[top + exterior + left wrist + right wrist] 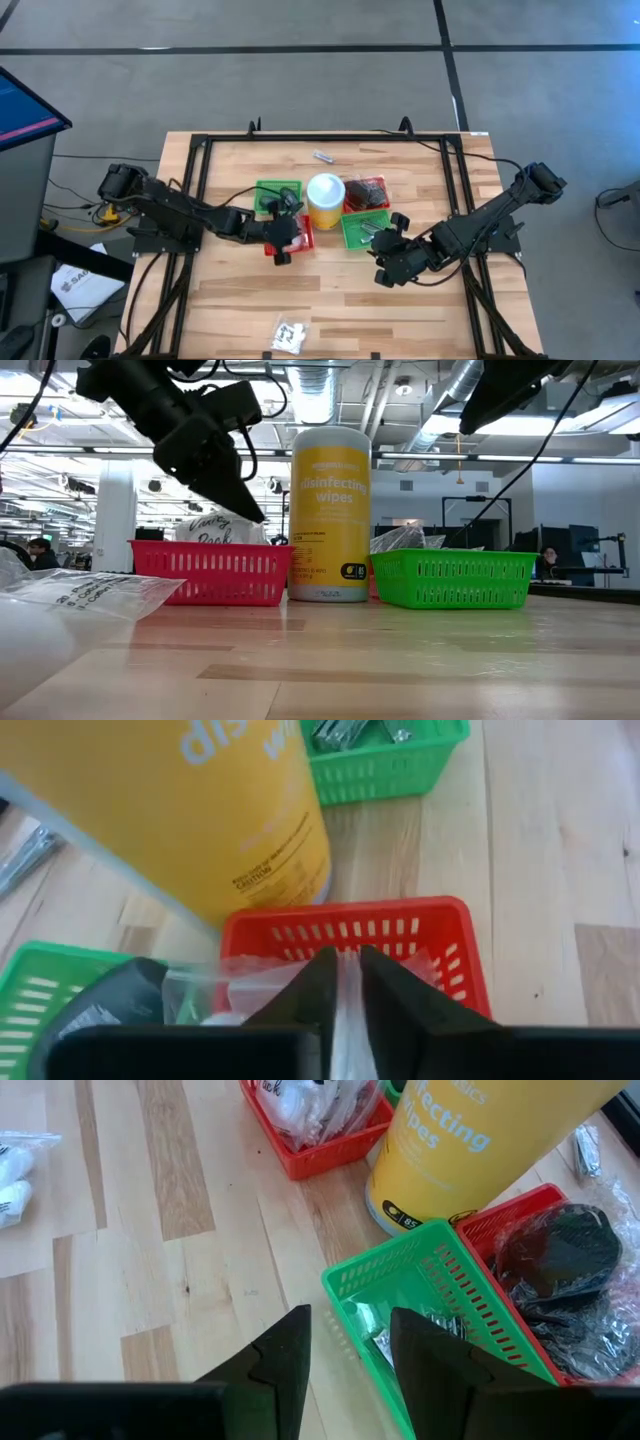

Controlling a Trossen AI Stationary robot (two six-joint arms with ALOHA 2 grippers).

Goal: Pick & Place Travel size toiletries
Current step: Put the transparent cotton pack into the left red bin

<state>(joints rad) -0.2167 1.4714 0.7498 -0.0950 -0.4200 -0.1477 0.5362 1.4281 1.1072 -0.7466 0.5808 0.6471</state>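
My left gripper (347,995) is over the near red basket (400,930), shut on a clear printed packet of white pieces (250,985). In the low view, that packet (215,528) rises above the basket's rim behind the gripper (245,505). My right gripper (350,1340) is open and hangs over bare table just near the right-hand green basket (420,1280), which holds silvery pieces (385,1340). Dark round pieces in clear bags (560,1270) fill the far red basket. Another packet of white pieces (290,335) lies flat by the table's near edge. My left gripper pinches the packet's clear plastic (347,975) between its two fingers, coming slanting down from the table's left side. How many layers it has cannot be told. The packet's lower part sits inside the red basket's walls; whether it rests on the bottom is hidden.
A tall yellow wipes canister with a white lid (325,198) stands between the baskets. A second green basket (277,192) sits on its far left. One silvery piece (323,156) lies loose toward the far edge. The near half of the table is mostly bare wood.
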